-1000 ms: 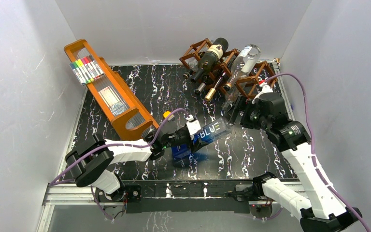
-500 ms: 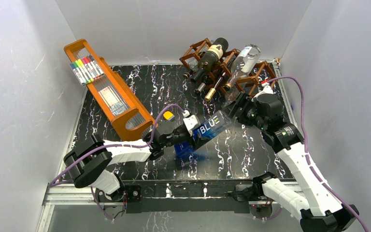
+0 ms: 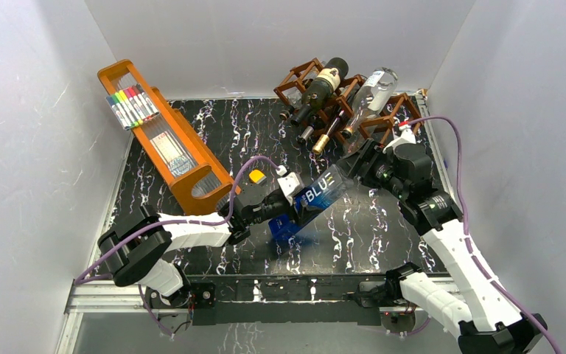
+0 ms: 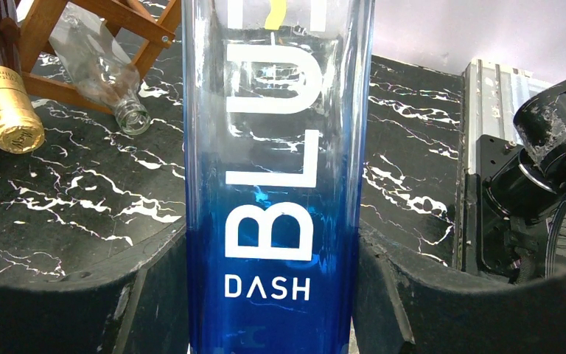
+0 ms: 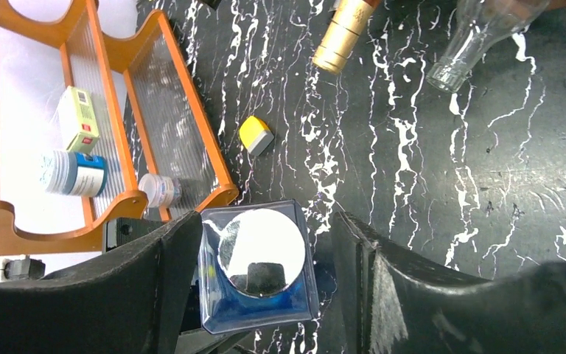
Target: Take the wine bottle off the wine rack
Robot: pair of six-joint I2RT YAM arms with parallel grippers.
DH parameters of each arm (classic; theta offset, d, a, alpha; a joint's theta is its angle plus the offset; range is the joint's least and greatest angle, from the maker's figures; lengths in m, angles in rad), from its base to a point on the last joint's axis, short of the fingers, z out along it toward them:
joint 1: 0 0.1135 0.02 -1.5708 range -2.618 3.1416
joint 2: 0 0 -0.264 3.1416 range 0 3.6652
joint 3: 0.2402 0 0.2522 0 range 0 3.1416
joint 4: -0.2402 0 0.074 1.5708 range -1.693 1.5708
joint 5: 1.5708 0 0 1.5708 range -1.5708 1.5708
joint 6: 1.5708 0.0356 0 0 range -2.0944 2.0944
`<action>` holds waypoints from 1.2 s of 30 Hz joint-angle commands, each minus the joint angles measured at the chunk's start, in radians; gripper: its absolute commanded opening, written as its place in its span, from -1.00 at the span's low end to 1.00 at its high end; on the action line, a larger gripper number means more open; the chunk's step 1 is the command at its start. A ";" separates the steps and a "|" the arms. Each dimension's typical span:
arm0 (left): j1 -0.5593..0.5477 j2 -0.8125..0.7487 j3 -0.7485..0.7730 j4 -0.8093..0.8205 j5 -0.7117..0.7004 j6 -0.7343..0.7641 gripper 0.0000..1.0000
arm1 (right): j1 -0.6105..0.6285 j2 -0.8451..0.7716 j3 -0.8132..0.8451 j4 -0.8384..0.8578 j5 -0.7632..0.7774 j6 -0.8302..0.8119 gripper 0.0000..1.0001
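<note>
Over the table [image 3: 250,125], left tool [image 4: 271,310] is clamped on the blue bottle [image 4: 269,184]; right tool [image 5: 265,225] sits wide around its far end.

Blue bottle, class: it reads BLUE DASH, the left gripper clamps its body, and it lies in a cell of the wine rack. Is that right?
Not quite. The blue bottle is out of the wine rack: the top external view shows it tilted in front of the rack, apart from it. It does read BLUE DASH, and the left gripper clamps its body.
</note>
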 commanded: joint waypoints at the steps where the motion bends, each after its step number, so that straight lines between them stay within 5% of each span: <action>1: -0.011 -0.044 0.047 0.199 -0.006 -0.011 -1.00 | 0.000 0.021 -0.005 0.086 -0.051 -0.021 0.42; 5: -0.012 -0.045 0.045 0.201 -0.007 -0.009 -1.00 | 0.000 0.024 -0.015 0.107 -0.069 -0.034 0.20; 12: -0.012 -0.041 0.049 0.201 -0.008 -0.009 -1.00 | 0.000 0.017 -0.013 0.066 -0.006 -0.055 0.33; 20: -0.012 -0.041 0.048 0.201 -0.011 -0.014 -1.00 | -0.001 0.025 -0.026 0.099 -0.009 -0.052 0.20; 26: -0.015 -0.033 0.057 0.201 -0.025 -0.024 -1.00 | 0.000 0.044 -0.057 0.115 -0.009 -0.084 -0.09; 31: -0.014 -0.016 0.063 0.199 -0.052 -0.053 -1.00 | 0.000 0.023 -0.049 0.104 0.011 -0.121 -0.72; 34: -0.014 -0.002 0.066 0.198 -0.074 -0.080 -0.71 | 0.000 -0.007 -0.051 0.104 0.047 -0.130 -1.00; 36: -0.015 0.004 0.067 0.194 -0.088 -0.094 -0.43 | 0.000 -0.022 -0.042 0.103 0.064 -0.138 -1.00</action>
